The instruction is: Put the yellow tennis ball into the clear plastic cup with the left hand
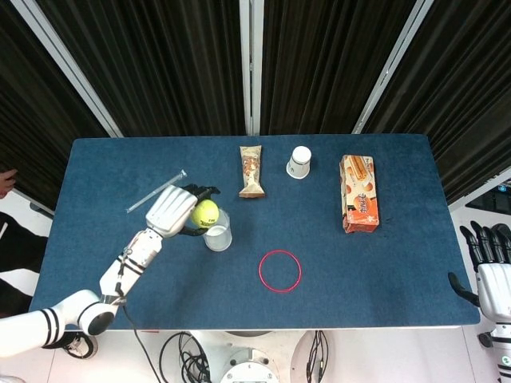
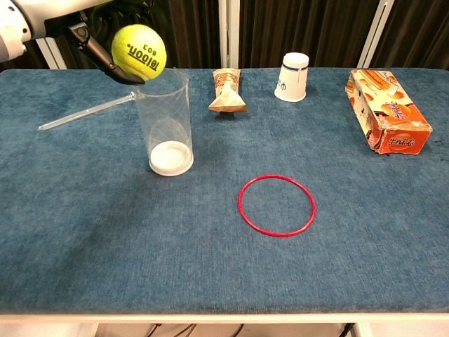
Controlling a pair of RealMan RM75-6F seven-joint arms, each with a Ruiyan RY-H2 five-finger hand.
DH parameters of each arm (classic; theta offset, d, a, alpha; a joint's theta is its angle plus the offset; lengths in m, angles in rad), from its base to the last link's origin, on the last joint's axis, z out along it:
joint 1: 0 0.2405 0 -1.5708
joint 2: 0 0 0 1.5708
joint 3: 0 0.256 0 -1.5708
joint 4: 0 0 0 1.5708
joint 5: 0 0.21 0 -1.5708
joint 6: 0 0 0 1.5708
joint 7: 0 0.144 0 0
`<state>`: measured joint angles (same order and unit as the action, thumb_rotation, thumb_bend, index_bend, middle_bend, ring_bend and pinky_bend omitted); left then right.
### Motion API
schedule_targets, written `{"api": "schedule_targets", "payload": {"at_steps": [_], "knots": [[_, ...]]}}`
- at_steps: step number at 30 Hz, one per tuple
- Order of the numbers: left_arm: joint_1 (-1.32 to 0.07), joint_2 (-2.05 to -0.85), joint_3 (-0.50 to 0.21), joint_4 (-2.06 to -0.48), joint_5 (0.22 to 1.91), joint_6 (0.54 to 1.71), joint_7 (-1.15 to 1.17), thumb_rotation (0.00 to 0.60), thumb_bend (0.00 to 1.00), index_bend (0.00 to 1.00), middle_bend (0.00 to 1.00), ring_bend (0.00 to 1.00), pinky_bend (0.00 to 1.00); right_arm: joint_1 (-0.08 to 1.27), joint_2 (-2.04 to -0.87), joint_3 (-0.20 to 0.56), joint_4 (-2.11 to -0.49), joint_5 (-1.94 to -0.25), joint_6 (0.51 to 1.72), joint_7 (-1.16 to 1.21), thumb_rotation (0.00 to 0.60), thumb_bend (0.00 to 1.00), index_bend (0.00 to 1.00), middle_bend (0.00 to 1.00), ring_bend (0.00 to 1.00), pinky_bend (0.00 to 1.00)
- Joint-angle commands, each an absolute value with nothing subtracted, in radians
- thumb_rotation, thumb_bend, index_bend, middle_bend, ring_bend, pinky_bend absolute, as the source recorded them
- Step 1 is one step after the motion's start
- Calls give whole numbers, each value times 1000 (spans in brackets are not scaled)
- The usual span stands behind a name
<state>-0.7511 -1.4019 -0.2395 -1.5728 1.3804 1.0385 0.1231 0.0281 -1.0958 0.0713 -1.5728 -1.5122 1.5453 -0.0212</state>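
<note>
Two hands show, one at each side of the table (image 1: 96, 263). Left hand (image 1: 172, 211): fingers curled around the ball (image 2: 139, 45), holding it in the air just above the rim of the cup (image 2: 164, 123), toward the cup's left edge. The cup stands upright on the cloth, white base down. A clear rod (image 2: 84, 111) lies on the cloth behind and left of the cup. Further right, along the far side: a snack bar (image 2: 226, 90), an upside-down paper cup (image 2: 292, 76) and an orange box (image 2: 386, 109). A red ring (image 2: 276, 205) lies flat right of the cup, nearer the front edge. Right hand (image 1: 489, 263): off the table's right edge, fingers straight and pointing forward, holding nothing.
</note>
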Motion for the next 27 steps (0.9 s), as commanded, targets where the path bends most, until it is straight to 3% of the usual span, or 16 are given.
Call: {"api": "schedule_targets", "payload": {"at_steps": [1, 14, 19, 23, 27], "knots": [[-751, -1404, -233, -1565, 1407, 1061, 101, 600, 67, 162, 269, 278, 570, 29, -1096, 71, -1572, -1511, 1544, -21, 600, 236, 0, 0, 0, 0], [-709, -1345, -205, -1623, 1445, 1145, 144, 600, 63, 173, 264, 269, 524, 27, -1098, 69, -1574, -1518, 1549, -28, 600, 236, 0, 0, 0, 0], [-585, -1238, -144, -1698, 1460, 1283, 292, 600, 68, 203, 246, 194, 390, 26, -1097, 69, -1576, -1518, 1550, -29, 600, 235, 0, 0, 0, 0], [-420, -1177, -38, -1682, 1501, 1453, 410, 600, 69, 220, 215, 129, 265, 29, -1101, 65, -1572, -1519, 1540, -39, 600, 235, 0, 0, 0, 0], [-284, -1139, 47, -1650, 1469, 1528, 410, 600, 72, 196, 100, 10, 80, 34, -1112, 63, -1567, -1523, 1535, -60, 600, 235, 0, 0, 0, 0]]}}
